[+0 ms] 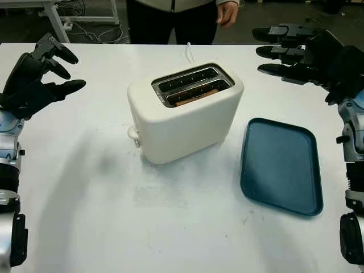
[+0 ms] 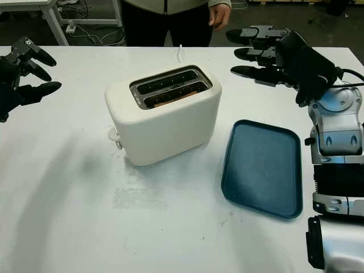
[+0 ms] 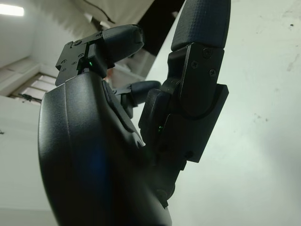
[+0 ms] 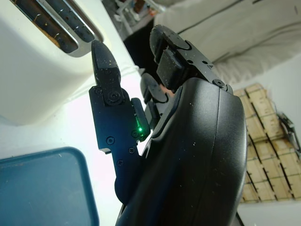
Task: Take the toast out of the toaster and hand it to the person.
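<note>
A cream two-slot toaster stands mid-table. A slice of toast sits low in its nearer slot, only its brown top edge showing. My right hand hovers open above the table to the right of the toaster and behind the tray, fingers pointing left. Far to the left of the toaster, my left hand is raised above the table's left side and holds nothing. A person stands behind the table's far edge with one hand hanging down.
A dark blue tray lies flat to the right of the toaster. The toaster's lever knob sticks out at its near-left end, and a white cord runs off behind it. Bare white tabletop stretches in front.
</note>
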Robot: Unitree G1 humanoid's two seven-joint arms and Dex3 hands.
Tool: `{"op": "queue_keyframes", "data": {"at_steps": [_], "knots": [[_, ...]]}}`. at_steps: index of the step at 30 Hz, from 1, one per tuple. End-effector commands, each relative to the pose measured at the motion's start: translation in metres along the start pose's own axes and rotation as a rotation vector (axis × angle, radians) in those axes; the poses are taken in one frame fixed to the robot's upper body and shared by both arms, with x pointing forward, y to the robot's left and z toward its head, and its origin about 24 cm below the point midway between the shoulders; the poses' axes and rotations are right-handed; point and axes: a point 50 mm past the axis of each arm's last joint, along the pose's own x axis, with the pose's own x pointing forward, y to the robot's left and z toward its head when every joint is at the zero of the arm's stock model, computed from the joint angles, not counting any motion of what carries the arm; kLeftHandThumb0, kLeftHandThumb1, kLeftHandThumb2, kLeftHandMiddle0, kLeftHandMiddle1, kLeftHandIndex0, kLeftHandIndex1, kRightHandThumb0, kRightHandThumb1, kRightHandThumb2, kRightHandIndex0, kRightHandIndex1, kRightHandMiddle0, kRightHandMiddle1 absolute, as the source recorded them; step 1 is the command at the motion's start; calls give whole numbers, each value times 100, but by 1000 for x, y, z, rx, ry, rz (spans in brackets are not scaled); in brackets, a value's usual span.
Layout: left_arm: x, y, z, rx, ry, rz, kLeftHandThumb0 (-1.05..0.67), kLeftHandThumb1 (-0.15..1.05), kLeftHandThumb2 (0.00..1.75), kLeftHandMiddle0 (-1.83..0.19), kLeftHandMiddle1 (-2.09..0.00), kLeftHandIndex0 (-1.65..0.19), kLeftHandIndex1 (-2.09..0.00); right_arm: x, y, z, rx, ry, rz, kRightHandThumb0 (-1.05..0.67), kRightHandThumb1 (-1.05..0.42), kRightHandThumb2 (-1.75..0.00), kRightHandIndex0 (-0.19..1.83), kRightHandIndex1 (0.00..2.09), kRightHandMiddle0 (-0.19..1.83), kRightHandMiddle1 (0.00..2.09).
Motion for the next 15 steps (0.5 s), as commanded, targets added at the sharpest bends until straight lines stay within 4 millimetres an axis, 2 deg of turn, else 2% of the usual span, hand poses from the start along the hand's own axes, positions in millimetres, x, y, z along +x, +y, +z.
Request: {"op": "queue_keyframes", "data": {"at_steps": [1, 15], "knots": [[3, 1, 6, 20, -28, 5, -105, 92, 30, -14, -172, 0, -170, -1, 0, 0, -5, 0, 6, -36, -92, -5, 50, 13, 54, 0], [3, 1, 7, 11, -34, 6, -105, 92, 30, -14, -171, -1, -170, -1, 0, 0, 0, 2, 1, -37, -92, -4, 50, 11, 54, 0]]}}
